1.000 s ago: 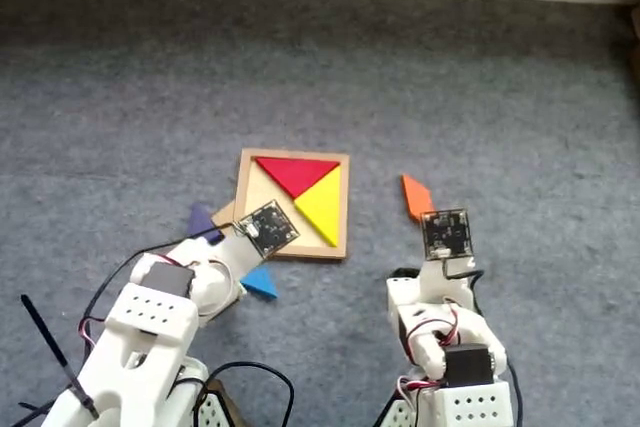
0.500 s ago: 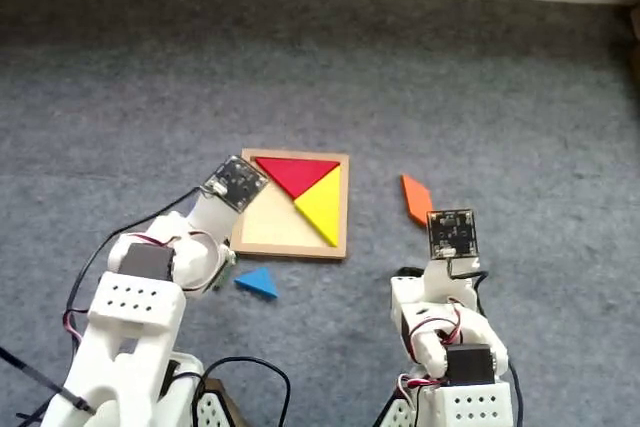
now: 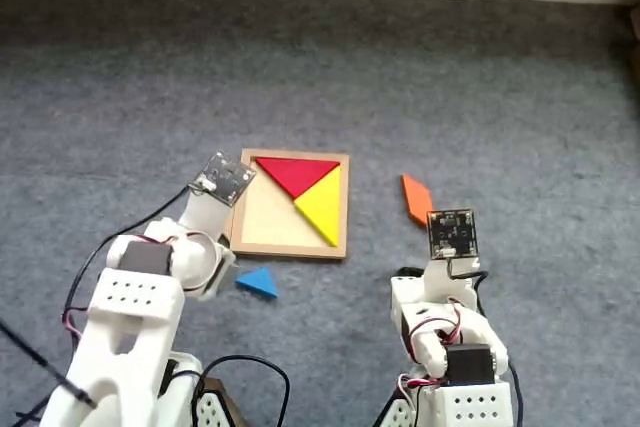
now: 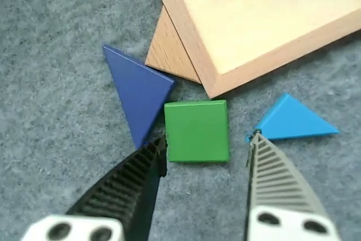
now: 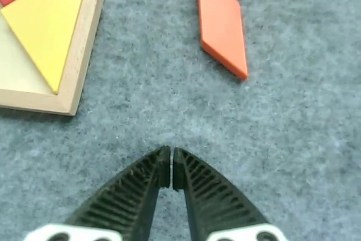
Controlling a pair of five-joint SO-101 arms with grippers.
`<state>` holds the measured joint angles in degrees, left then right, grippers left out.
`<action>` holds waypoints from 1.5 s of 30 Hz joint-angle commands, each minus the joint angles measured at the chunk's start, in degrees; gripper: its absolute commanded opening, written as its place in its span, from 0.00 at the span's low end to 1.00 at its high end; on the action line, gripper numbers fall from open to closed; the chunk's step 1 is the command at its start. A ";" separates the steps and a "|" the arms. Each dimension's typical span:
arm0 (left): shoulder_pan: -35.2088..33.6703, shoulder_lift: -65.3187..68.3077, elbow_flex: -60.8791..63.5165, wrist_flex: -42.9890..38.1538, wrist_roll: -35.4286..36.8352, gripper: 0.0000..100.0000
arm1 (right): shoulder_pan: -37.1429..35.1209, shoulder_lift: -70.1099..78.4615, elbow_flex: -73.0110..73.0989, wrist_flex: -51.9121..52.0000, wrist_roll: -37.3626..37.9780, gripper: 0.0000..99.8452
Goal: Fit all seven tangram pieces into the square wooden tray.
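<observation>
— What's changing?
— I'm swinging my left gripper (image 4: pixel 207 142) off the tray (image 4: pixel 183 21); it's hovering, fingers spread, astride the green square (image 4: pixel 197 131) lying just off its corner.
— The right gripper (image 5: pixel 171 159)?
— Idling, pinched shut, near the orange piece (image 5: pixel 222 25). I'm guessing the square is going in next.

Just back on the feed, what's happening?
The left gripper hangs open over the green square beside the tray's corner. The tray holds the red triangle and yellow triangle. The right gripper is shut on nothing, over the carpet near the orange piece. A dark blue triangle and a light blue triangle lie loose beside the square.
</observation>
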<state>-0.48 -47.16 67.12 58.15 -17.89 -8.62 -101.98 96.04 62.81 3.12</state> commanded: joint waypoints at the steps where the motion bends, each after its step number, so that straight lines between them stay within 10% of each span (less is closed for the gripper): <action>1: -1.63 10.07 -5.05 0.26 0.70 0.24 | 0.57 -0.84 6.37 0.31 -0.26 0.03; 17: -2.51 43.82 -25.10 5.19 0.35 0.18 | 0.66 -0.84 6.37 0.31 -0.26 0.03; 45: 7.69 36.44 -39.69 16.26 0.35 0.16 | 0.66 -0.84 6.37 0.31 -0.26 0.03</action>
<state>5.85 -13.67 31.69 73.80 -17.71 -8.62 -101.98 96.04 62.81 3.12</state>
